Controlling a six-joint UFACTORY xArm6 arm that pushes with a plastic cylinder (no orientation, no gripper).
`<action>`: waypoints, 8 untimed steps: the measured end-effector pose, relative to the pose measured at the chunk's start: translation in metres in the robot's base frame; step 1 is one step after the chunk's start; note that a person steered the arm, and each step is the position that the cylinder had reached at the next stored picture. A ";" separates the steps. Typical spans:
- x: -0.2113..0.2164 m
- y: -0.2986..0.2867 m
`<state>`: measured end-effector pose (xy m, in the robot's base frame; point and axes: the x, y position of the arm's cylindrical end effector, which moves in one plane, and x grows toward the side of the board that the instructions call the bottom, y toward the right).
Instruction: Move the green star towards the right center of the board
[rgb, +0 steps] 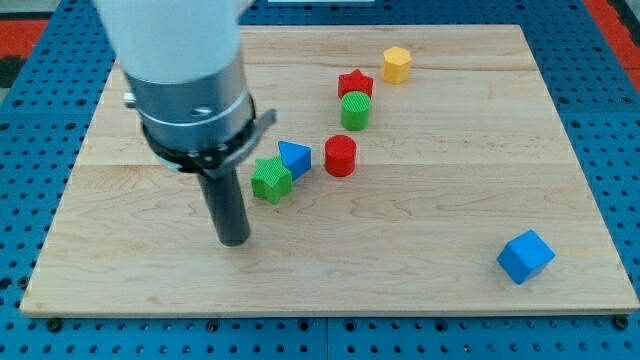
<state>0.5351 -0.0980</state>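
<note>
Green star (271, 180) touches the blue triangle (295, 157); my tip (233, 240), a gripless rod, sits lower-left, so I should push rightward below the triangle.

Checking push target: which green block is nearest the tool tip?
The green star, just up-right of my tip and touching the blue triangle. The green cylinder sits farther, beside the red star.

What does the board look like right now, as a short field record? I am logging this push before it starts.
tip: my tip is below-left of the green star, apart
star neighbour: blue triangle, touching its right
middle: red cylinder
upper group: red star, green cylinder, yellow block
lower right: blue cube
</note>
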 end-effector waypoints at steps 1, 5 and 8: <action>-0.035 0.000; -0.088 0.143; -0.087 0.139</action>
<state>0.4485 0.0412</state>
